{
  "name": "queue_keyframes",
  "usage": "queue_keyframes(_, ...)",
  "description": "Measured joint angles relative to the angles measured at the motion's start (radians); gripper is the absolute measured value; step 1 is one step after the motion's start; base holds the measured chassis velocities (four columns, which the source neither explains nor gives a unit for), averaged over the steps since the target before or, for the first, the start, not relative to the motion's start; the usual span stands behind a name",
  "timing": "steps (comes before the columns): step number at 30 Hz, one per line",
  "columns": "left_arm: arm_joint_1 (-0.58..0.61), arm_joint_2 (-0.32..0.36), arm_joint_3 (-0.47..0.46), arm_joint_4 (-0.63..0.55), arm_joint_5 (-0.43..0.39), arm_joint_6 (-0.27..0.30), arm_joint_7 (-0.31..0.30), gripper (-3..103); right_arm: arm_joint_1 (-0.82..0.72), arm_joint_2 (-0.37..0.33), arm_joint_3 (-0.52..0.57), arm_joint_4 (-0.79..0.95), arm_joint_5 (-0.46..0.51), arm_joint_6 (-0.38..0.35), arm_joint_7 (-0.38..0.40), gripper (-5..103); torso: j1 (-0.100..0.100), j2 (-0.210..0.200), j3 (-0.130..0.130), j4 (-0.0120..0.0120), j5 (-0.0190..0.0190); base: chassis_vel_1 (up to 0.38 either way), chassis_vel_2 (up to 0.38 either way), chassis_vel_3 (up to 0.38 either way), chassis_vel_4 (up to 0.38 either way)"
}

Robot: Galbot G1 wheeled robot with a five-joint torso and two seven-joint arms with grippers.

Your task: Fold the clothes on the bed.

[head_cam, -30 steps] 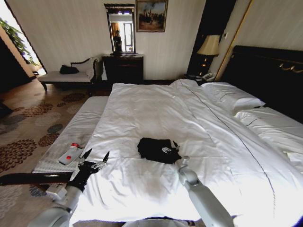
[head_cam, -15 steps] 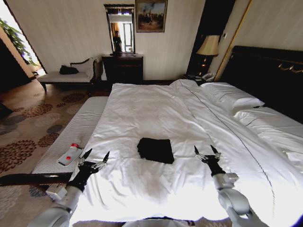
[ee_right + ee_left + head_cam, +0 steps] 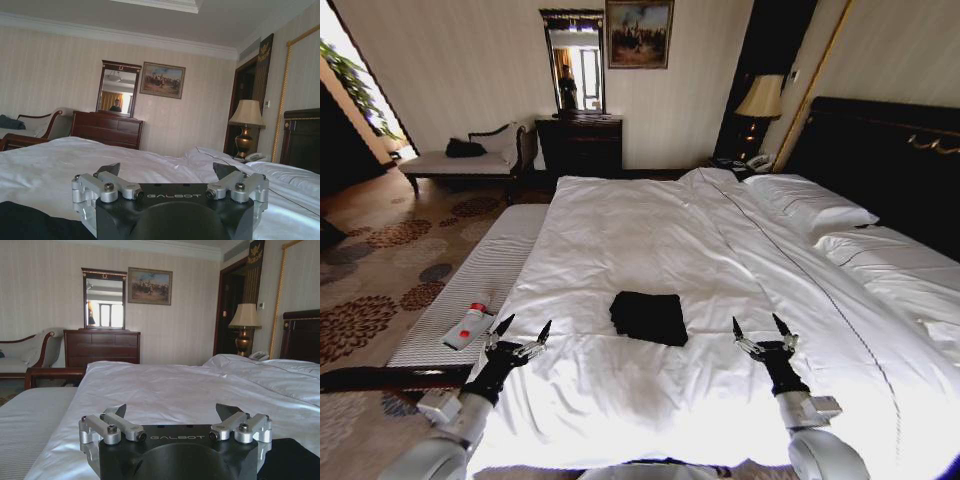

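Black soft-fabric T-shirt (image 3: 649, 317), folded into neat square, sits mid white-sheeted bed (image 3: 650, 230), between grippers. Left gripper (image 3: 518, 333) and right gripper (image 3: 760, 331) hover low either side, both spread wide, holding nothing.

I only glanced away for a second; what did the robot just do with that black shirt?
The right gripper let go of the folded T-shirt and drew back to the robot's right, open above the bed. The T-shirt and the open left gripper stayed put.
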Motion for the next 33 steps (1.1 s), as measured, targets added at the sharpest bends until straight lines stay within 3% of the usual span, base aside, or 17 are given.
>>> queue_keyframes(33, 0.000, 0.000, 0.000, 0.000, 0.000, 0.000, 0.000, 100, 0.005, -0.003, -0.006, -0.006, 0.003, -0.005, 0.000, 100, 0.000, 0.000, 0.000, -0.0001, 0.0001, 0.000, 0.000, 0.000, 0.000)
